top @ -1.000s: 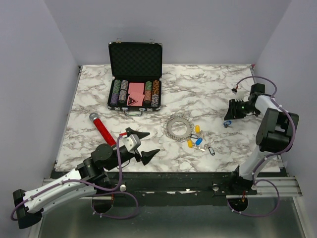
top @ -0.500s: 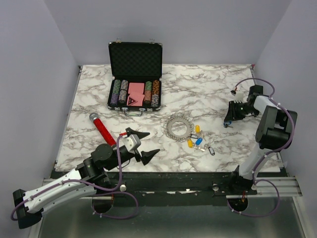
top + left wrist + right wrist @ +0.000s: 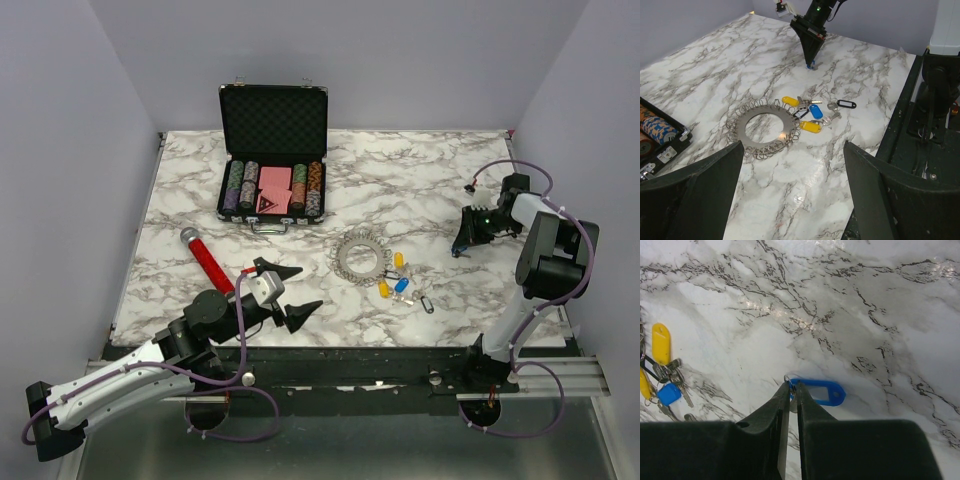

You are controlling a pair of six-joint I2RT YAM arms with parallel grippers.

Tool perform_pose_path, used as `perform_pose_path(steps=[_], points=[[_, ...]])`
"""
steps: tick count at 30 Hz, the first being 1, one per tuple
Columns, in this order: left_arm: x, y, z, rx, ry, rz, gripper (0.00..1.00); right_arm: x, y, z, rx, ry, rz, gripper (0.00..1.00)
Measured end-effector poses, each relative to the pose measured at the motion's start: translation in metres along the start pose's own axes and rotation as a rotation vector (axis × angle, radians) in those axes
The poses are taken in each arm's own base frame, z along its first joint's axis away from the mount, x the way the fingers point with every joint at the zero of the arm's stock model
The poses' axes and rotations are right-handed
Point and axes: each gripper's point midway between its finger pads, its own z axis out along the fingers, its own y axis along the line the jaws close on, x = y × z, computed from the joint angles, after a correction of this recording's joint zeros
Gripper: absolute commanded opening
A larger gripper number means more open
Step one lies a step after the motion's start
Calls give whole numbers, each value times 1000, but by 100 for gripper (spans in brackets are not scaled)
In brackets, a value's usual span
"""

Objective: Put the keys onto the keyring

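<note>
The keyring [image 3: 341, 258] [image 3: 785, 126] lies flat mid-table, a silvery disc fringed with small wire loops. To its right is a loose cluster of keys [image 3: 398, 280] [image 3: 810, 111] with yellow, blue and black heads. One blue-tagged key [image 3: 822, 392] [image 3: 812, 65] lies apart near the right edge. My right gripper [image 3: 793, 390] [image 3: 460, 248] points down at it, fingers pinched on the small metal ring at the tag's end. My left gripper [image 3: 309, 287] [image 3: 792, 147] hovers wide open over the near edge, short of the keyring, with nothing in it.
An open black case of poker chips [image 3: 272, 150] stands at the back left. A red-handled tool [image 3: 208, 262] lies at the left, beside the left arm. The table's near edge and black rail [image 3: 920, 130] run along the right of the left wrist view.
The right gripper's fingers have narrowed onto the blue key's ring and its tip has settled lower at the table. The left arm has not moved.
</note>
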Motion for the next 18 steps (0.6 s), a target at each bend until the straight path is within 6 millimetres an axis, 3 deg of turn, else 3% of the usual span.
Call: perform_pose_path(steps=[5, 14, 18], points=[[0, 0, 0, 0, 0, 0, 89, 1, 1, 0, -3, 3, 2, 16], [0, 0, 0, 0, 0, 0, 89, 2, 2, 0, -12, 8, -2, 1], [0, 0, 0, 0, 0, 0, 89, 4, 3, 0, -19, 13, -7, 1]])
